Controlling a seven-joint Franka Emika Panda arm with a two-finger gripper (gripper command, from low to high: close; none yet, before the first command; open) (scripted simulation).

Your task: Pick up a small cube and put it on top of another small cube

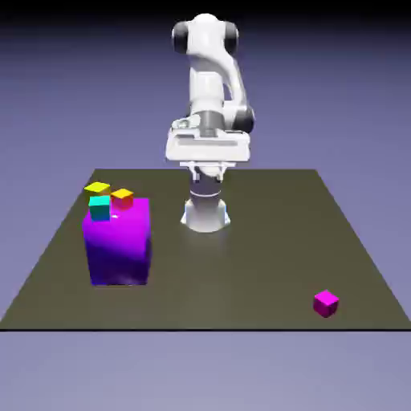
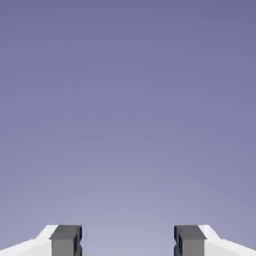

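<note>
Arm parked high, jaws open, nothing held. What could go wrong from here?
1. The tiny magenta-pink cube sits near the dark table's front edge; a nudge might push it off.
2. The yellow, teal and orange cubes crowd the big purple block; the open gripper could bump neighbours while placing.

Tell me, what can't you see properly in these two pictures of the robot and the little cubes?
- Hand view: only the blue-violet backdrop and the open gripper; its fingers are cut off by the bottom edge. No cube or table shows.
- Exterior view: the gripper's fingertips can't be made out against the arm.
- Exterior view: the big purple block hides its own far side.
- Exterior view: the magenta-pink cube is too small for detail.
</note>
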